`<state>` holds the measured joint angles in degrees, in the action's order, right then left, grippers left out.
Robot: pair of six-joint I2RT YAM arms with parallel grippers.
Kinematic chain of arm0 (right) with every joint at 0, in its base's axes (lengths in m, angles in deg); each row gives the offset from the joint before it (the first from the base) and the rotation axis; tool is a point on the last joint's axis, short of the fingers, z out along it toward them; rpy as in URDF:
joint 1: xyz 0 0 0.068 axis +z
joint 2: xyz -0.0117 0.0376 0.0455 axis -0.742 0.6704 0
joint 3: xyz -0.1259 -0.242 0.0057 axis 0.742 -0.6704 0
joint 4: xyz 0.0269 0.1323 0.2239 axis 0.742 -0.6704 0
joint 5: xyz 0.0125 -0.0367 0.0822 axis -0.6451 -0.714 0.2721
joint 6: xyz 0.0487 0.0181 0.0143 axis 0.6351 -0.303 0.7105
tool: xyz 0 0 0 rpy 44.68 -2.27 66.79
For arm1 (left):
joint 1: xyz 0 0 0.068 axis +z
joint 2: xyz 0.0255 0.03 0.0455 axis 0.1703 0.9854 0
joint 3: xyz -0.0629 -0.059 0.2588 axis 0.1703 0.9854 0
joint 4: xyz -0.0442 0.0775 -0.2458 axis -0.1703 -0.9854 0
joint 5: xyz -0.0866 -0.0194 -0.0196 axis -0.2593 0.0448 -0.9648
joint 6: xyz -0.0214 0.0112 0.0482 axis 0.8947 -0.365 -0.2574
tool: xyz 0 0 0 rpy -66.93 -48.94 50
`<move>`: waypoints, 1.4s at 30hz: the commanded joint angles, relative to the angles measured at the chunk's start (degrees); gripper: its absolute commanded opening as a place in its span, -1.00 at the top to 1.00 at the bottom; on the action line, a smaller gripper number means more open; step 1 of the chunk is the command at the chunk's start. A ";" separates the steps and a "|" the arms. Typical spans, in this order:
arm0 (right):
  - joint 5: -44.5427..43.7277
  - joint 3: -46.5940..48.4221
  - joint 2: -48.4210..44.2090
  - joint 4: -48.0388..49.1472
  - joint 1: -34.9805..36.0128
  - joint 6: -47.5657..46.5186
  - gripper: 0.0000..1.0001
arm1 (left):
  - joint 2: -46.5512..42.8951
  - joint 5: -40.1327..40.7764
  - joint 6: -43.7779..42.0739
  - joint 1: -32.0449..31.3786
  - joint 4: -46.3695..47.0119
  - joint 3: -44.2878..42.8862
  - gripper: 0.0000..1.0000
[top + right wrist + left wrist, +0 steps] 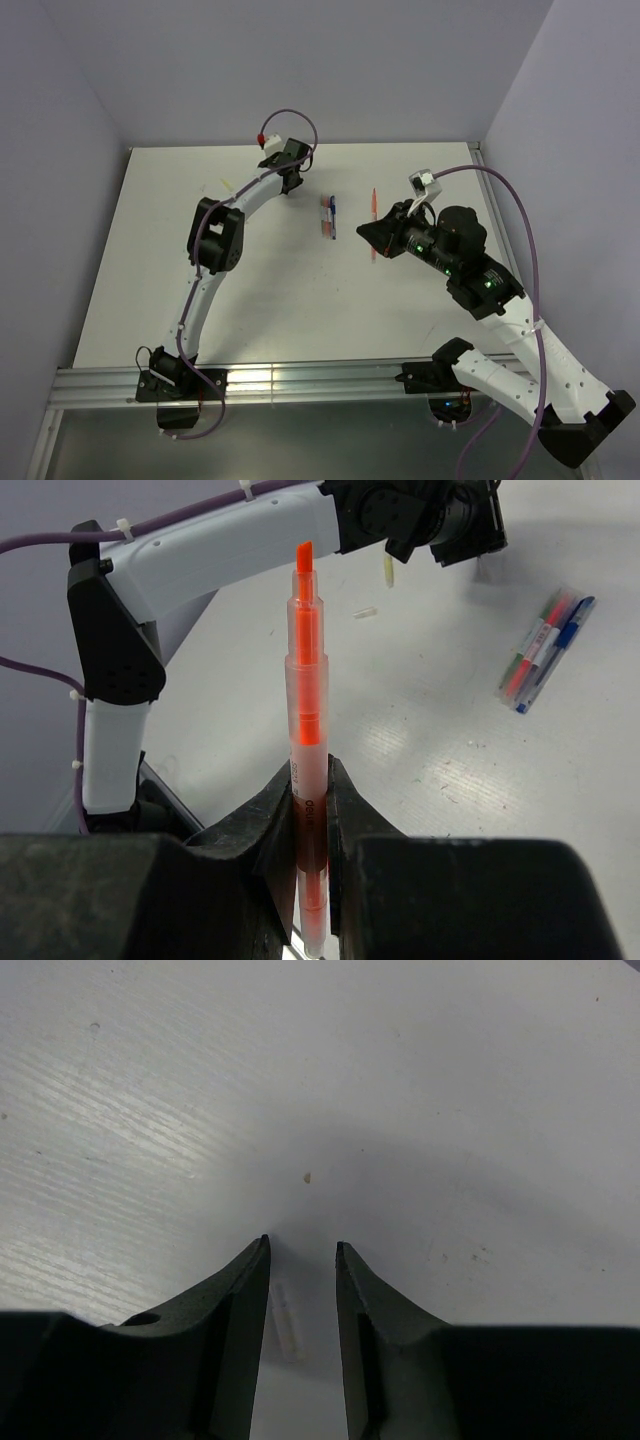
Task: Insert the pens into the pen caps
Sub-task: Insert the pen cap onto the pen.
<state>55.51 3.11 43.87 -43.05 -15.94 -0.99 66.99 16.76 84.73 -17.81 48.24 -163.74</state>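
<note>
Orange pen (pixel 305 680), uncapped, tip up, pinched low on its barrel between the fingers of the right gripper (pixel 310 772), right of middle over the table (pixel 200 300); dark print (pixel 308 802) at the fingers, too small to read; pale cap (pixel 285 1320) flat near the far edge, between the parted fingers of the left gripper (pixel 302 1245), gripping nothing; second cap (pixel 365 612) nearby; bundle of pens (pixel 545 645) mid-table, white labels (pixel 540 638) illegible.
</note>
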 commanded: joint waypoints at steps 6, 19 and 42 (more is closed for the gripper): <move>-0.62 -0.41 -1.68 1.92 -0.41 -0.82 1.00 | -3.26 -1.31 2.34 -1.74 -4.45 4.00 0.26; -0.27 -0.67 -2.12 1.83 -0.41 -0.91 1.00 | -5.55 -2.54 4.27 -1.65 -3.93 8.40 0.22; 0.52 -0.85 -2.91 2.18 -0.41 -0.65 1.00 | -3.17 -2.10 5.85 -3.14 -9.55 5.32 0.27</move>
<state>55.57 2.76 41.99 -43.05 -15.94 -1.19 62.79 16.37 89.82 -19.91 43.89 -158.24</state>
